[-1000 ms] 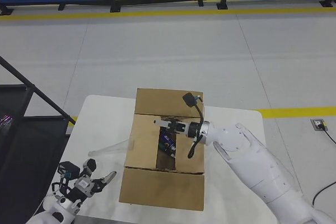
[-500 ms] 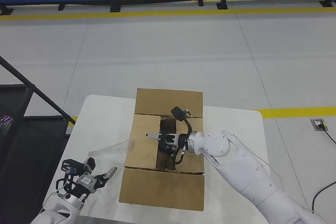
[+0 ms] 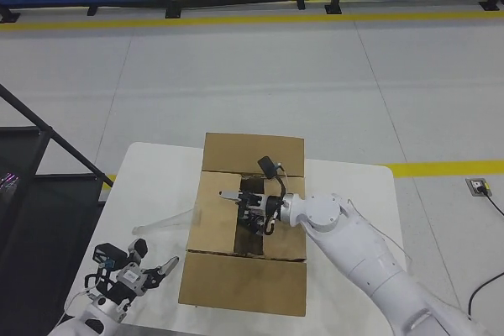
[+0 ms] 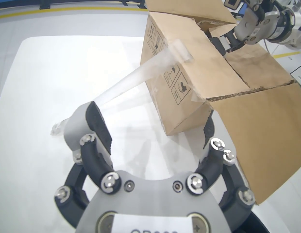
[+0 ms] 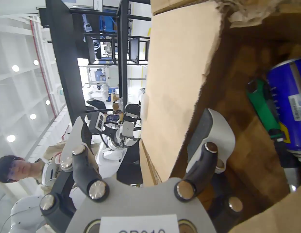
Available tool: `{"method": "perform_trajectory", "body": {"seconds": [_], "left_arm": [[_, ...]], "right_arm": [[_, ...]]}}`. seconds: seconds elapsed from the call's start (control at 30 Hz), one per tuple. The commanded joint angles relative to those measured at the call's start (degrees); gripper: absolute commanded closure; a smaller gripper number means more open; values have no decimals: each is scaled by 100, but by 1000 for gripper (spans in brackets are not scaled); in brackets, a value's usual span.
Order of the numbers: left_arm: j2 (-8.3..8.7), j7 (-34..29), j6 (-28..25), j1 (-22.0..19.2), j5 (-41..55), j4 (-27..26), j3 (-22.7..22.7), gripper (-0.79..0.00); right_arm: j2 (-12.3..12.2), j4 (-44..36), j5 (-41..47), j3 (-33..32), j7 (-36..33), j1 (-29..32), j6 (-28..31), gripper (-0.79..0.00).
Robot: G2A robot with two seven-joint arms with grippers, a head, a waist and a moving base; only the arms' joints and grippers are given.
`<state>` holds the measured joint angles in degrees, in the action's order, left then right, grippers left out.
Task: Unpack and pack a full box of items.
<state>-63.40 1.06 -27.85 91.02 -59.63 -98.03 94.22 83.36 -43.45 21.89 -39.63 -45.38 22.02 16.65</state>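
A brown cardboard box (image 3: 244,281) stands mid-table with its top flaps partly open. My right gripper (image 3: 238,202) is at the opening and open, straddling the edge of one inner flap (image 5: 179,73); one finger is inside the box, the other outside. Inside lie a blue can (image 5: 286,103) and a green item (image 5: 262,105). My left gripper (image 3: 151,259) hovers open and empty over the table by the box's near left corner (image 4: 184,122). The left wrist view shows the right gripper (image 4: 228,42) at the box top.
A strip of clear tape (image 4: 140,76) hangs from the box's side down to the white table (image 3: 151,176), close to my left gripper (image 4: 150,115). A black frame (image 3: 34,126) stands off the table's left. Bare table lies left and right of the box.
My right gripper has moved left across the opening and turned, so it now straddles the inner flap. The left gripper has shifted only slightly.
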Motion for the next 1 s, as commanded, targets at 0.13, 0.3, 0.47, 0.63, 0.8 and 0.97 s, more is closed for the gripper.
{"method": "perform_trajectory", "body": {"seconds": [0.13,0.3,0.47,0.63,0.8,0.97], "left_arm": [[-9,-17,53,22,-233,-248,-154,-785],[-31,-125,263,-118,-418,-437,-384,-785],[-72,-205,686,-314,-786,-620,-725,-785],[-123,-305,986,-543,-780,-637,-1022,-785],[-174,-221,1382,-667,-410,-624,-1048,-785],[-169,-68,1440,-525,-36,-695,-706,-785]], "right_arm": [[86,110,336,-138,-376,-125,362,-785],[138,-77,358,-191,-441,-168,383,-785],[199,-371,302,-196,-375,-175,350,-785],[266,-603,232,-178,-325,-184,294,-785],[335,-755,107,-112,-385,-189,279,-785],[342,-880,-51,-147,-519,-149,366,-785]]}}
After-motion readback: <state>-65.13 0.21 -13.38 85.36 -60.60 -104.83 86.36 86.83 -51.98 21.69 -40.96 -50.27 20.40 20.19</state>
